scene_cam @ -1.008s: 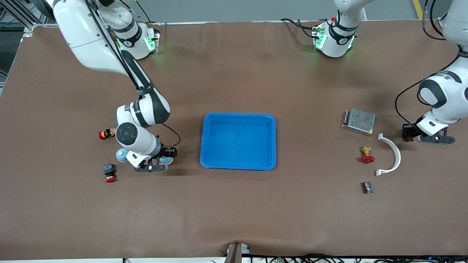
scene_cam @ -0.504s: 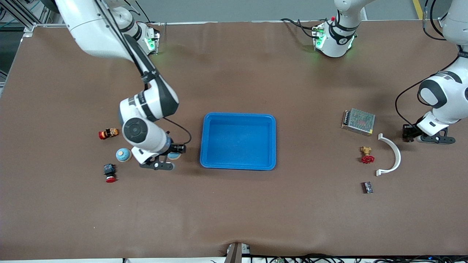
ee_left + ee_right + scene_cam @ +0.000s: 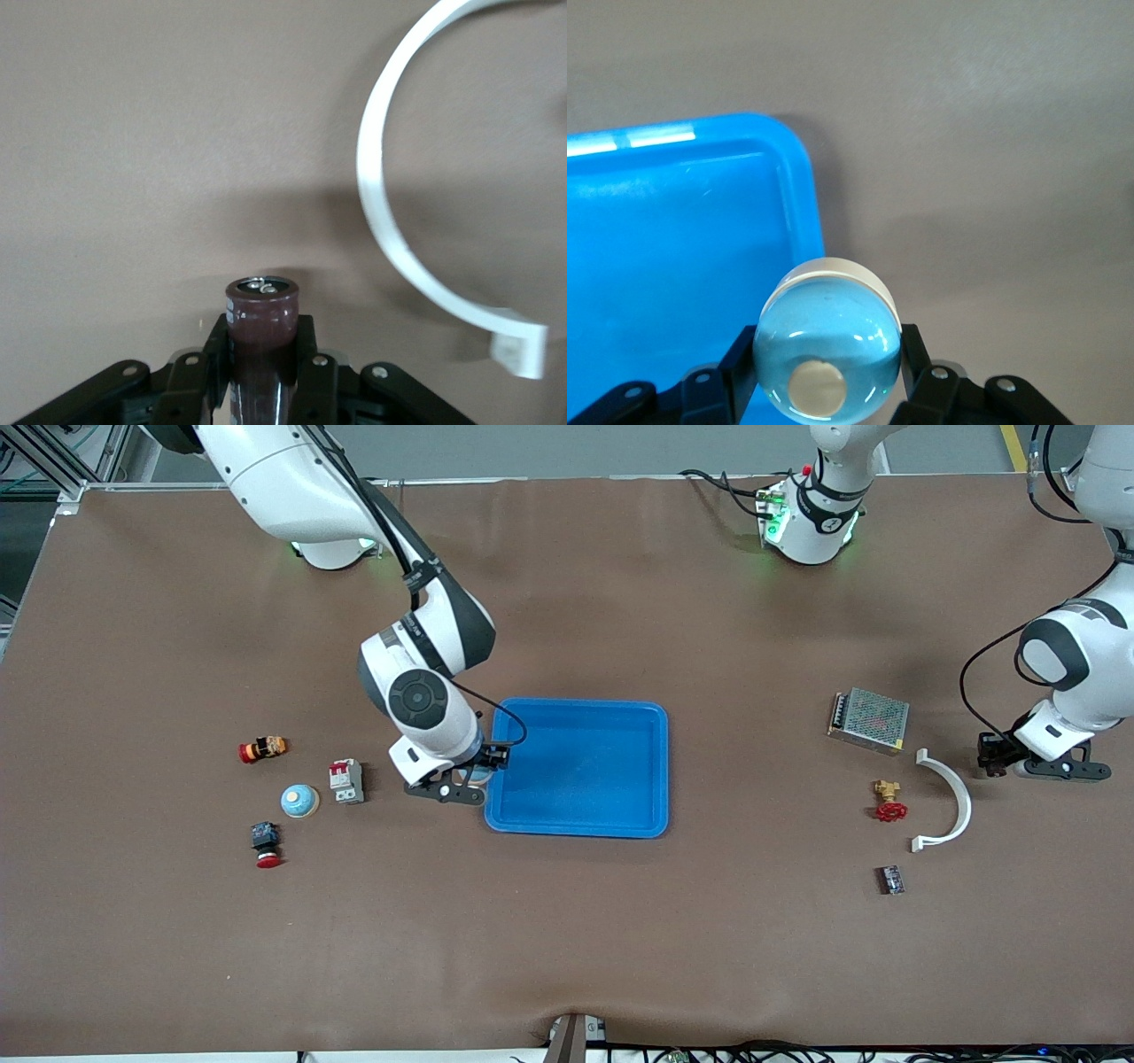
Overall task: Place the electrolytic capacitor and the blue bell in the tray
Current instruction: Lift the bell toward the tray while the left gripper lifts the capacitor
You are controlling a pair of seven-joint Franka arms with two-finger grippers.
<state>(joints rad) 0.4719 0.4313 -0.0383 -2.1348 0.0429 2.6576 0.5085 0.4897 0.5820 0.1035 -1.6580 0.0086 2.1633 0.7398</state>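
Front view: tray (image 3: 576, 815) holds nothing.

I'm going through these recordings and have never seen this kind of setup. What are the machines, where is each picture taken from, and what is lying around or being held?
Two white robot arms stand at a brown table, each ending in a two-finger gripper. The wide picture comes from a high camera facing them; the two close-ups come from cameras on their wrists.

The right gripper is shut on the blue bell, at the edge of the tray, which holds nothing yet. The left gripper is shut on the electrolytic capacitor, at its own end of the table beside a white curved bracket.

Also lying there: a metal mesh box, a red-handled valve and a small dark component. Toward the right arm's end: a second blue dome, a small grey breaker and two red-capped buttons.
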